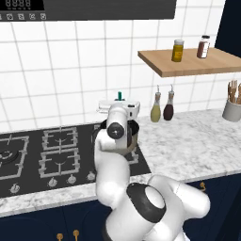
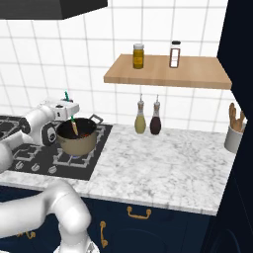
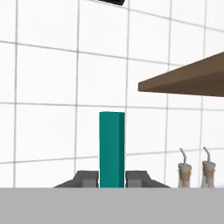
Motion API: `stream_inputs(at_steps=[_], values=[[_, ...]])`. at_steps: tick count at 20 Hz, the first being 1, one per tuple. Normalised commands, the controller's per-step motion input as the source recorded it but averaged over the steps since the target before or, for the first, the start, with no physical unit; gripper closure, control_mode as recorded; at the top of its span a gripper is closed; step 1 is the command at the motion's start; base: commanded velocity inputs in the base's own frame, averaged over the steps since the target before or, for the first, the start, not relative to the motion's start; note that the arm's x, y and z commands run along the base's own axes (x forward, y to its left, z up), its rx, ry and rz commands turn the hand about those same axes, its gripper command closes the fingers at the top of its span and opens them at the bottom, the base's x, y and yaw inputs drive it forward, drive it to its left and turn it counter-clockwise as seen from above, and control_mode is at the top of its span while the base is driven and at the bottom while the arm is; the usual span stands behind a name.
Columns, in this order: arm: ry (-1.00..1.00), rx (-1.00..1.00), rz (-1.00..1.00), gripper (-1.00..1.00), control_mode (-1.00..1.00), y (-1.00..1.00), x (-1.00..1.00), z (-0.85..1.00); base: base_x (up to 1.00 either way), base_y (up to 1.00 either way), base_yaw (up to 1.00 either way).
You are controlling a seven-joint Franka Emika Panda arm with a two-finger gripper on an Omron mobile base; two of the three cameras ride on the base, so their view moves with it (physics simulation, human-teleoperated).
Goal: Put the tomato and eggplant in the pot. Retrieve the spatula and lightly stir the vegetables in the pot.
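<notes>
Tool [image 3: 111,177] clamps spatula [image 3: 111,148] handle | I stir in pot [image 2: 75,141] | stiff, light; grip mid-handle

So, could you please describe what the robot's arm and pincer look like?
The arm is glossy white with rounded, bulbous links and dark grey joint caps. The pincer has a white boxy hand and two small dark grey fingers. No cables or markings are visible.

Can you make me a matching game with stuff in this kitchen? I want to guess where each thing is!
Things:
1. spatula
2. pot
3. two jars
4. wooden utensils

Places:
A. on the wooden shelf
B. in a holder on the counter
C. gripped in the hand
D. on the stove

Pairs: 1-C, 2-D, 3-A, 4-B
</notes>
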Motion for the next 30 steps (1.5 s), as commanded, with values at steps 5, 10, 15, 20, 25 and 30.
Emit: stream_inputs(at_steps=[5,10,15,20,25,30], values=[[-0.05,-0.01,0.00,1.00,-1.00,-0.03,0.59,-0.73,0.00,0.00,0.00],[-0.05,-0.08,0.00,1.00,-1.00,-0.29,0.49,-0.64,0.00,0.00,0.00],[-0.02,-0.06,0.00,1.00,-1.00,-0.22,-0.09,-0.19,0.00,0.00,0.00],[-0.01,0.00,0.00,1.00,-1.00,-0.16,-0.45,-0.11,0.00,0.00,0.00],[0.00,0.05,0.04,1.00,-1.00,-0.07,-0.03,-0.30,0.00,0.00,0.00],[-0.14,0.14,0.12,1.00,-1.00,-0.13,0.00,0.35,0.00,0.00,0.00]])
